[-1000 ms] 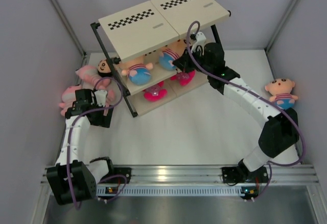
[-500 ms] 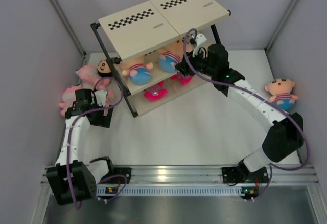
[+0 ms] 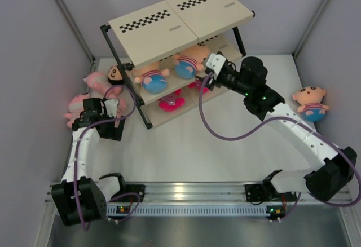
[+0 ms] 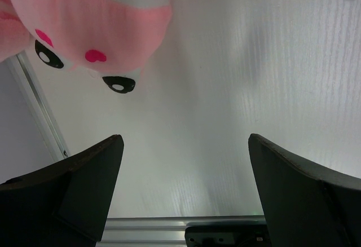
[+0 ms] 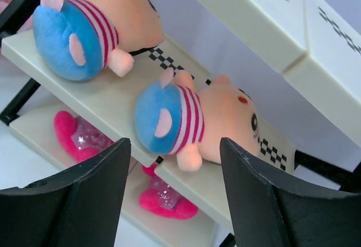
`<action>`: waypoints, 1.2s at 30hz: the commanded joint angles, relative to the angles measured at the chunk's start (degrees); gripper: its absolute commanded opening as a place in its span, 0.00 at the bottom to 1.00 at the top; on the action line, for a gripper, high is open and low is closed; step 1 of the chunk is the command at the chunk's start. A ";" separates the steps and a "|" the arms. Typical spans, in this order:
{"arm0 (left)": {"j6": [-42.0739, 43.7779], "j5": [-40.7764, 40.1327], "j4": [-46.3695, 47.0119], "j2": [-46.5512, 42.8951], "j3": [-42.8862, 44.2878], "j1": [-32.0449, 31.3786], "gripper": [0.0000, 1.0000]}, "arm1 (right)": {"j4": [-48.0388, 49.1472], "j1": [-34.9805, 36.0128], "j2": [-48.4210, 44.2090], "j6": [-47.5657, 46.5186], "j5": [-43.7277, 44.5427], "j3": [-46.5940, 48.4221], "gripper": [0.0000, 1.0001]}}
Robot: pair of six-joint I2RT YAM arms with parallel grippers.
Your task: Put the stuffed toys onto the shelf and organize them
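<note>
Top external view is showing the three-tier shelf (image 3: 180, 24) of cream boards on a black metal frame, standing toward the far edge of the white table (image 3: 214, 162). Two peach-skinned plush boy dolls in striped shirts and blue bottoms are lying on its middle board. Both the left-end boy doll (image 3: 151, 80) and the right-end boy doll (image 3: 189, 64) are resting close to the board's front edge. The right gripper (image 5: 175, 145) is hovering just in front of the right-end boy doll, jaws parted a fair way and gripping nothing. The left gripper (image 4: 185, 145) is hanging over the table near its left edge, jaws spread wide and empty, with a round-faced pink plush toy (image 4: 90, 21) just beyond its fingertips. Other toys are lying off the shelf: a pink striped toy (image 3: 98, 83) and a dark-haired doll (image 3: 115, 73) crowded by the shelf's left legs, and a lone boy doll (image 3: 310, 101) at the table's right edge.

Trouble is likeliest in the tight spots. A finger brushing the right-end boy doll while backing out could be dragging it over the front edge. The purple cable (image 3: 234, 138) is looping low over the table and could be snagging a shelf leg. On the left, the toys are bunching together, so a closing grip could be catching two at once or pushing one out of reach.
</note>
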 commanded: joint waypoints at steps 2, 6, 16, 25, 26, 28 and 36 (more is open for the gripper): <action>0.52 -0.61 1.08 -0.08 1.05 -0.04 0.99 | 0.83 4.55 5.18 -12.21 1.98 4.40 0.65; 0.61 -0.70 1.08 -0.17 0.88 -0.04 0.99 | 0.21 8.51 9.22 -17.30 6.72 7.83 0.65; 0.78 -0.87 1.08 -0.17 0.52 -0.04 0.98 | -3.47 10.98 18.36 -20.21 15.68 15.83 0.65; 1.05 -1.31 1.08 -0.34 0.70 -0.04 0.99 | -13.76 10.89 21.19 -23.90 23.96 19.44 0.35; 1.05 -1.31 1.08 -0.34 0.79 -0.04 0.99 | -13.85 10.63 20.84 -24.16 23.96 19.09 0.30; 1.05 -1.22 1.08 -0.26 0.79 -0.13 0.99 | -14.64 10.19 19.69 -25.39 23.52 18.21 0.17; 1.49 -1.75 1.00 -0.34 0.87 -0.13 0.98 | -21.39 4.57 15.39 -39.26 5.62 19.26 0.00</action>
